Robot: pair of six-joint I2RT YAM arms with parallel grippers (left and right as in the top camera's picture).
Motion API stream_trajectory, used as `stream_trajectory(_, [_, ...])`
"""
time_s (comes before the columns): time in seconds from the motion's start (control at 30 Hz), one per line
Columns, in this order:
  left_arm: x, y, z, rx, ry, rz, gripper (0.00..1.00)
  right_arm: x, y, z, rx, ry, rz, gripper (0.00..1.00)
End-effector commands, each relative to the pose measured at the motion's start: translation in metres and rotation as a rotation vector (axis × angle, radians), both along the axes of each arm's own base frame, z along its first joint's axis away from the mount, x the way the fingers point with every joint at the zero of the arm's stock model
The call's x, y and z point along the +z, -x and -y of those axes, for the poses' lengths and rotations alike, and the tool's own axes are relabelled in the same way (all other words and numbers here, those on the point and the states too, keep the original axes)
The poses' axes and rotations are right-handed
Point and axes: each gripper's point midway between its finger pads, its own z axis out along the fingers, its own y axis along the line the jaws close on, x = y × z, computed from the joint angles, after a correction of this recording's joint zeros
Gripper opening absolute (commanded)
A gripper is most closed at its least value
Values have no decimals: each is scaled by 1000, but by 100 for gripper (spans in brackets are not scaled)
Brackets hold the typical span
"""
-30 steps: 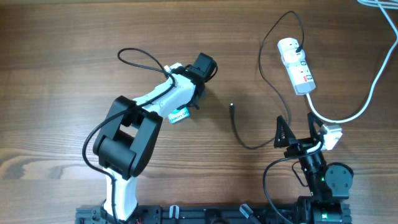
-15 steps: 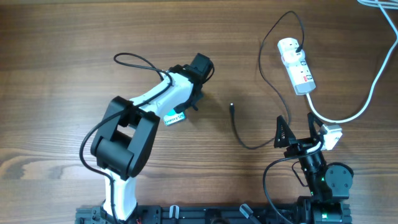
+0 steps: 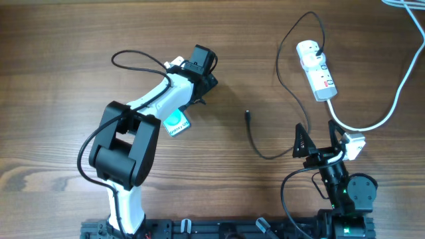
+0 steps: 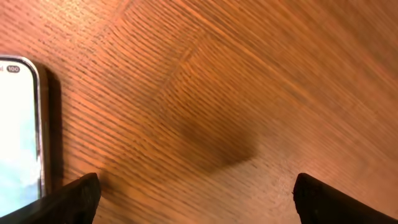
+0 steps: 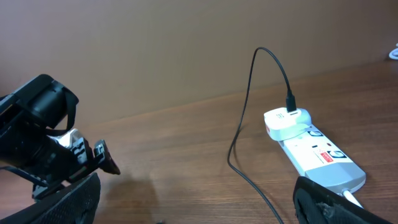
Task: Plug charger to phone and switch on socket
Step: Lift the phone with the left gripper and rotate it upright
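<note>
The phone (image 3: pixel 176 123) lies flat on the wooden table, its teal and white screen up, partly under my left arm; its edge shows at the left of the left wrist view (image 4: pixel 18 130). My left gripper (image 3: pixel 202 89) (image 4: pixel 196 202) is open just beyond it, with only bare wood between its fingers. The charger (image 3: pixel 265 149) is a thin black cable running from the socket (image 3: pixel 316 70) (image 5: pixel 314 149) in a loop to its free plug tip (image 3: pixel 247 114) mid-table. My right gripper (image 3: pixel 325 141) (image 5: pixel 199 205) hangs open near the front, holding nothing.
A thick white cord (image 3: pixel 392 99) runs from the socket's near end off the right edge. The black cable (image 5: pixel 245 124) arches above the socket's far end. My left arm's wiring loops at the back left (image 3: pixel 136 56).
My left gripper has opened and let go of the phone, which now lies on the table a little further left. The left arm has swung left and back. The right arm has not moved.
</note>
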Motion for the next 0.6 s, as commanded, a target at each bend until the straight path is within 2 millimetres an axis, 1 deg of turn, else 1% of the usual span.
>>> stream_trajectory(0.0, [23, -16, 1, -87, -22, 33, 100, 1, -1, 2, -13, -3, 3, 100])
stream_trajectory(0.1, [34, -22, -7, -68, -24, 29, 100, 1, -1, 2, -13, -3, 3, 100])
stream_trajectory(0.2, [40, -25, -20, -38, -28, 19, 100, 1, -1, 2, -13, -3, 3, 100])
stream_trajectory(0.3, [49, -33, -37, 3, -23, 34, 100, 1, -1, 2, -13, -3, 3, 100])
stream_trajectory(0.43, [64, -42, -69, 72, -17, 55, 100, 1, -1, 2, -13, -3, 3, 100])
stream_trajectory(0.5, [63, -37, -85, 101, -22, 25, 100, 1, -1, 2, -13, -3, 3, 100])
stream_trajectory(0.57, [59, -27, -98, 124, -38, -27, 100, 1, -1, 2, -13, -3, 3, 100])
